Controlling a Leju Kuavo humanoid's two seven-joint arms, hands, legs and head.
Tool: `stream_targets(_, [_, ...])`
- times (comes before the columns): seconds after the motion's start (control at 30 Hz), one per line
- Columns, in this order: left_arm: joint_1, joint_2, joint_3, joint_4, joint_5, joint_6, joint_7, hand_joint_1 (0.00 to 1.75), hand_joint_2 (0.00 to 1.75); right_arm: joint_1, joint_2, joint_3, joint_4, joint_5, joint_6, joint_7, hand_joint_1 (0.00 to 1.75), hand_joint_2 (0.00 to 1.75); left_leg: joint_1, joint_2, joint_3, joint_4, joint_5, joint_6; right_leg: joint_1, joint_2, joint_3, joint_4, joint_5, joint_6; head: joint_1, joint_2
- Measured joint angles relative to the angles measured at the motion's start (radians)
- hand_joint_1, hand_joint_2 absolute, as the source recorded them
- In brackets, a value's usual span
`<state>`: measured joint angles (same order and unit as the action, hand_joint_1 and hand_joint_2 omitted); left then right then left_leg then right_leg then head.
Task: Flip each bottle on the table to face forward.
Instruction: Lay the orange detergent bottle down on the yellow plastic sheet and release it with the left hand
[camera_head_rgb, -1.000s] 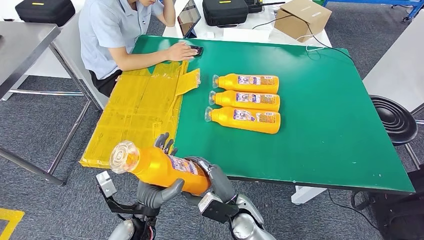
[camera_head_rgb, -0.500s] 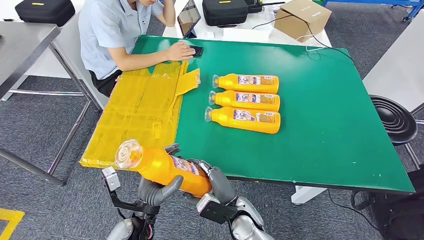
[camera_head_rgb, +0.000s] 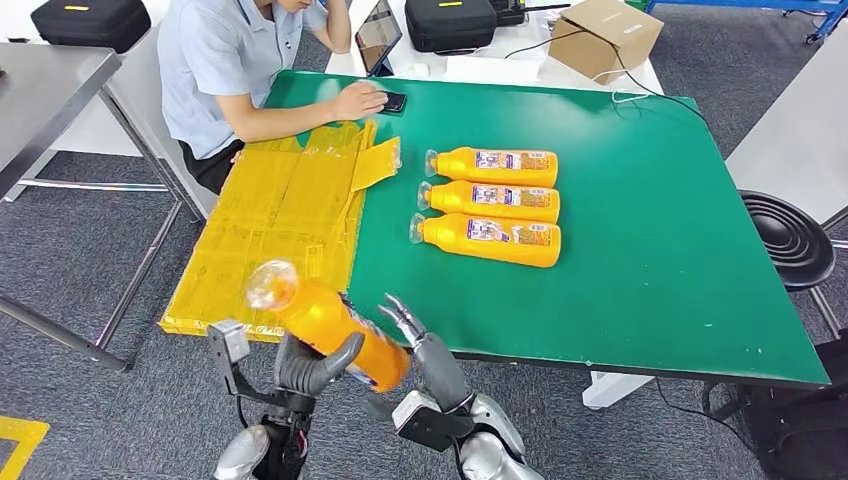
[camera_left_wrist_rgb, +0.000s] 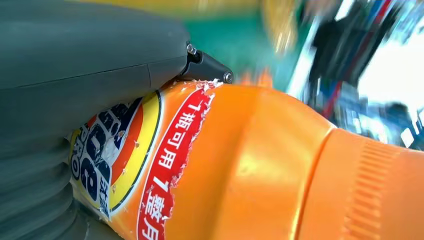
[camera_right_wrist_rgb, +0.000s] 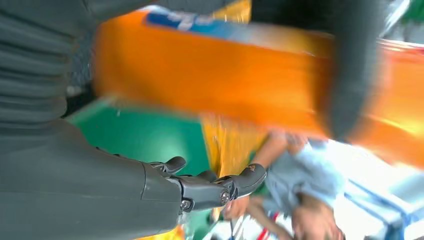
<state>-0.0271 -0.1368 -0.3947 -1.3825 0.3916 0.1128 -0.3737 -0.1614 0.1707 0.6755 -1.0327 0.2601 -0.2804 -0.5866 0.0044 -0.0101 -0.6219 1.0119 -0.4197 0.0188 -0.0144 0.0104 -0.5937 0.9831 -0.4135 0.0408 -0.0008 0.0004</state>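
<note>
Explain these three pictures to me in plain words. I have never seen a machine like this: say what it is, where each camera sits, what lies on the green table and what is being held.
This is a humanoid robot with two silver arms, each ending in a hand. The wide picture comes from a camera high on its body, looking down; the other two come from cameras at its wrists, so they look tilted and very close.

On the green table lie three orange bottles side by side, labels up, caps pointing toward a flattened yellow cardboard sheet. A person sits at the far corner with a hand by a phone.

The left hand grips a fourth orange bottle in the air before the table's near edge, cap raised. The left wrist view shows its label up close. The right hand is beside the bottle with its fingers spread, holding nothing.
</note>
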Motion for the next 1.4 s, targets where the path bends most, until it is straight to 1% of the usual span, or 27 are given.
stream_targets(0.07, [-0.029, 0.013, 0.009, 0.026, -0.091, 0.088, -0.02, 1.68, 1.75, 0.009, -0.003, -0.001, -0.011, -0.01, -0.012, 0.0, 0.0, 0.0, 0.0, 0.0, 0.0, 0.0, 0.0, 0.0, 0.0, 0.0, 0.0, 0.0, 0.0, 0.0, 0.0, 0.0])
stream_targets(0.13, [-0.051, 0.023, 0.018, 0.047, -0.13, 0.124, -0.03, 1.75, 1.75, 0.017, -0.006, -0.002, -0.02, -0.013, -0.017, 0.0, 0.0, 0.0, 0.0, 0.0, 0.0, 0.0, 0.0, 0.0, 0.0, 0.0, 0.0, 0.0, 0.0, 0.0, 0.0, 0.0])
stream_targets(0.23, [-0.081, 0.036, 0.029, 0.074, -0.211, 0.198, -0.047, 1.75, 1.75, 0.028, -0.009, -0.003, -0.029, -0.012, -0.034, -0.001, 0.0, 0.0, 0.0, 0.0, 0.0, 0.0, 0.0, 0.0, 0.0, 0.0, 0.0, 0.0, 0.0, 0.0, 0.0, 0.0])
stream_targets(0.3, [-0.114, 0.05, 0.041, 0.096, -0.307, 0.275, -0.057, 1.75, 1.75, 0.037, -0.01, -0.006, -0.034, -0.012, -0.046, -0.007, 0.0, 0.0, 0.0, 0.0, 0.0, 0.0, 0.0, 0.0, 0.0, 0.0, 0.0, 0.0, 0.0, 0.0, 0.0, 0.0])
stream_targets(0.37, [-0.154, 0.066, 0.061, 0.119, -0.392, 0.32, -0.054, 1.75, 1.75, 0.044, -0.011, -0.009, -0.039, -0.012, -0.052, -0.014, 0.0, 0.0, 0.0, 0.0, 0.0, 0.0, 0.0, 0.0, 0.0, 0.0, 0.0, 0.0, 0.0, 0.0, 0.0, 0.0])
stream_targets(0.5, [-0.2, 0.083, 0.096, 0.15, -0.444, 0.326, -0.047, 1.75, 1.75, 0.051, -0.011, -0.01, -0.043, -0.013, -0.052, -0.018, 0.0, 0.0, 0.0, 0.0, 0.0, 0.0, 0.0, 0.0, 0.0, 0.0, 0.0, 0.0, 0.0, 0.0, 0.0, 0.0])
stream_targets(0.73, [-0.215, 0.09, 0.111, 0.173, -0.465, 0.33, -0.046, 1.75, 1.75, 0.054, -0.011, -0.01, -0.048, -0.013, -0.052, -0.019, 0.0, 0.0, 0.0, 0.0, 0.0, 0.0, 0.0, 0.0, 0.0, 0.0, 0.0, 0.0, 0.0, 0.0, 0.0, 0.0])
stream_targets(0.8, [-0.226, 0.094, 0.112, 0.181, -0.506, 0.345, -0.036, 1.75, 1.75, 0.057, -0.011, -0.01, -0.05, -0.018, -0.054, -0.023, 0.0, 0.0, 0.0, 0.0, 0.0, 0.0, 0.0, 0.0, 0.0, 0.0, 0.0, 0.0, 0.0, 0.0, 0.0, 0.0])
stream_targets(0.87, [-0.258, 0.103, 0.112, 0.203, -0.591, 0.357, -0.001, 1.75, 1.75, 0.06, -0.009, -0.011, -0.053, -0.031, -0.056, -0.032, 0.0, 0.0, 0.0, 0.0, 0.0, 0.0, 0.0, 0.0, 0.0, 0.0, -0.001, 0.0, 0.0, 0.0, 0.0, 0.0])
stream_targets(0.93, [-0.313, 0.116, 0.11, 0.251, -0.705, 0.346, 0.053, 1.75, 1.75, 0.062, -0.005, -0.012, -0.056, -0.051, -0.058, -0.04, 0.0, 0.0, 0.0, 0.0, 0.0, 0.0, 0.001, -0.001, 0.0, 0.0, -0.001, 0.0, 0.0, 0.0, 0.0, 0.0])
stream_targets(1.0, [-0.384, 0.126, 0.101, 0.33, -0.826, 0.315, 0.112, 1.75, 1.75, 0.062, 0.004, -0.013, -0.054, -0.074, -0.058, -0.047, 0.0, 0.0, 0.0, 0.0, 0.0, 0.0, 0.003, -0.002, 0.0, 0.0, 0.0, 0.001, 0.001, 0.0, 0.0, 0.0])
stream_targets(1.13, [-0.54, 0.13, 0.058, 0.565, -1.023, 0.228, 0.224, 1.75, 1.75, 0.059, 0.026, -0.018, -0.044, -0.115, -0.039, -0.063, 0.0, 0.0, 0.0, 0.0, 0.0, 0.0, 0.004, -0.002, 0.0, 0.0, 0.0, 0.002, 0.002, -0.002, 0.0, 0.0])
stream_targets(1.27, [-0.664, 0.135, 0.006, 0.775, -1.139, 0.141, 0.333, 1.75, 1.75, 0.056, 0.038, -0.018, -0.032, -0.132, -0.018, -0.07, 0.0, 0.0, 0.0, 0.001, 0.0, 0.0, 0.004, -0.002, 0.0, 0.0, 0.0, 0.002, 0.003, -0.003, 0.0, 0.0])
stream_targets(1.4, [-0.747, 0.152, -0.029, 0.904, -1.203, 0.05, 0.42, 1.68, 1.75, 0.056, 0.041, -0.017, -0.011, -0.15, 0.007, -0.082, 0.0, 0.0, 0.0, 0.002, 0.0, 0.0, 0.004, -0.002, 0.0, 0.001, 0.0, 0.002, 0.003, -0.003, 0.0, 0.0])
